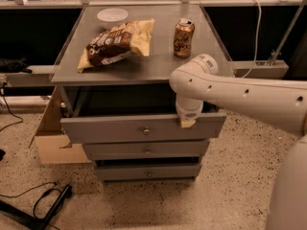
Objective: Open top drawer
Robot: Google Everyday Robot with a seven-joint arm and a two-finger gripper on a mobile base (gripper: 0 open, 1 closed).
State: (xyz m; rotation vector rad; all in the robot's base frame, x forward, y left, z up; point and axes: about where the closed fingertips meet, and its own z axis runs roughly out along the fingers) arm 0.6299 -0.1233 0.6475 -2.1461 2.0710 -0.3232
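Note:
The top drawer is a grey flat front with a small brass knob at its centre. It stands pulled out from under the grey table top, with a dark gap behind its front. My gripper hangs from the white arm at the drawer front's upper edge, to the right of the knob. A tan fingertip rests on the top edge of the front. Two narrower grey drawers sit below it, closed.
On the table top lie a chip bag, a brown soda can and a white bowl. A cardboard box stands at the left of the cabinet. A black cable and stand lie on the speckled floor.

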